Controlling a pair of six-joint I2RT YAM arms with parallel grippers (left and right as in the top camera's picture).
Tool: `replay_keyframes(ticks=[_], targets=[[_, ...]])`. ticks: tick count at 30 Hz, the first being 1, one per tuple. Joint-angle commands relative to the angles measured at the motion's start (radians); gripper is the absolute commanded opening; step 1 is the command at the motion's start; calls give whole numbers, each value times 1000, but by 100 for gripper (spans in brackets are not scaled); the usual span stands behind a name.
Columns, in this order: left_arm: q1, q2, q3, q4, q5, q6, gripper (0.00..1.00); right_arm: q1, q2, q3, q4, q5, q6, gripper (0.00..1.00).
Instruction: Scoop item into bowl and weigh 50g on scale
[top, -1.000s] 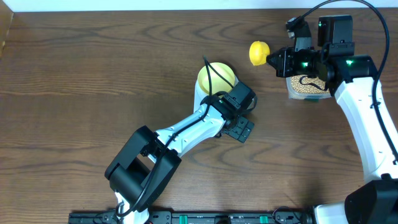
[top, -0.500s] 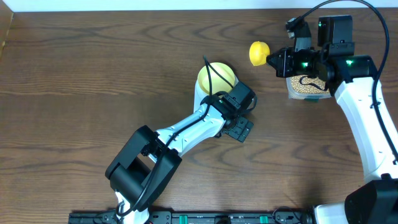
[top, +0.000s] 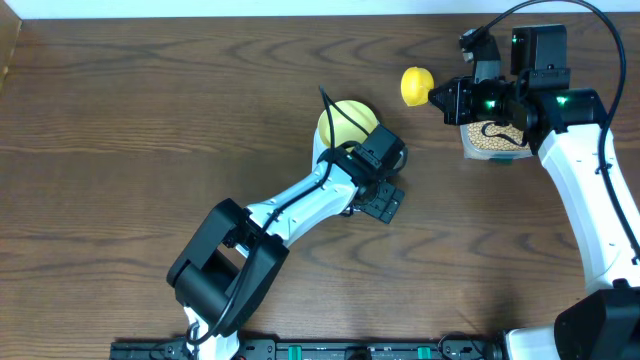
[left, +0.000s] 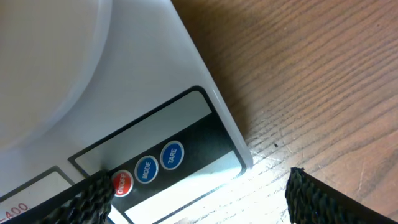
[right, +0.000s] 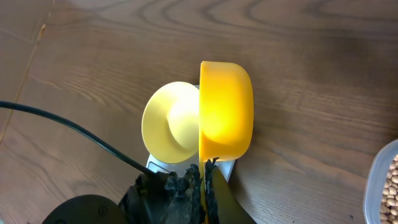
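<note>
bowl 1, scale 1, scoop 1, tub 1

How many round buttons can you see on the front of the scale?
3, in a row on the scale's dark front strip: a red one, partly hidden, a blue MODE button, then a blue TARE button. More may be hidden.

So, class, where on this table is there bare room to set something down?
Bare wood fills the left of the table, from its edge to the bowl, and the front strip between left arm and right arm. Crowded: around bowl and scale, and the far right corner with scoop and tub.
</note>
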Motion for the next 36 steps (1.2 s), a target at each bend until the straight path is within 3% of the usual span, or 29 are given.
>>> replay_keyframes(ticks=[1, 16, 24, 36], targets=[[5, -71, 18, -14, 16, 6, 91, 3, -5, 22, -1, -3, -24, 1], [26, -336, 17, -101, 18, 6, 91, 3, -5, 22, -4, -3, -28, 1], [53, -349, 17, -230, -117, 6, 91, 3, -5, 22, -9, -32, -37, 1], [45, -349, 13, -219, -117, 12, 91, -22, -5, 22, -13, -29, -54, 1]])
